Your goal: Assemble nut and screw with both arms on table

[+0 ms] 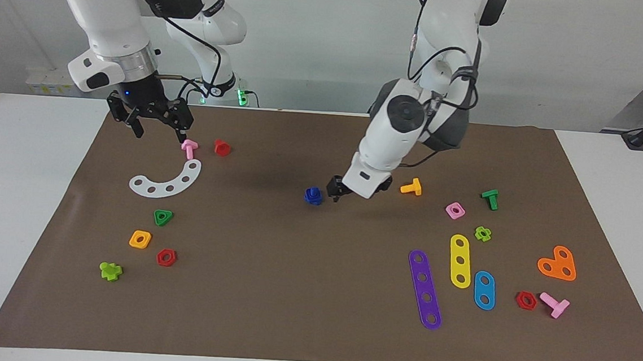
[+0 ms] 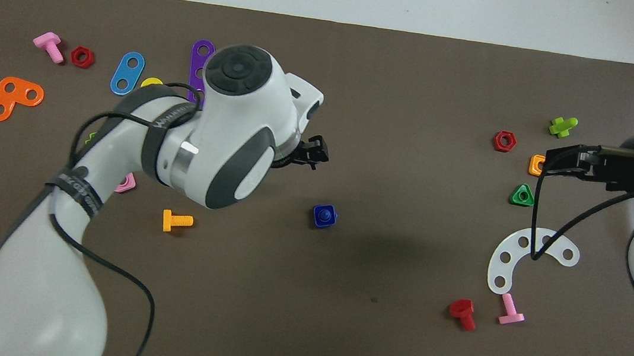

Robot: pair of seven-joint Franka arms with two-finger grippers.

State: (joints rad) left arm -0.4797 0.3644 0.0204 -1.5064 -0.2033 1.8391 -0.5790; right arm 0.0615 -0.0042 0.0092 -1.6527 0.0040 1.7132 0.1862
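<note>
The dark-blue nut [image 1: 313, 196] lies on the brown mat [image 1: 291, 291] in the middle of the table, with the dark-blue screw [image 2: 325, 215] standing in its centre hole [image 2: 324, 216]. They look like one piece. My left gripper [image 1: 335, 191] is open and empty. It hangs well above the mat beside the blue piece, toward the left arm's end, and does not touch it; it also shows in the overhead view [image 2: 314, 152]. My right gripper [image 1: 155, 126] waits, open and empty, above the mat's edge near a pink bolt [image 1: 189, 148].
An orange bolt [image 1: 411, 187], a pink nut [image 1: 454, 211], a green bolt [image 1: 490, 198] and coloured strips [image 1: 425, 288] lie toward the left arm's end. A white arc plate [image 1: 167, 181], a red bolt [image 1: 222, 147] and small nuts [image 1: 140, 239] lie toward the right arm's end.
</note>
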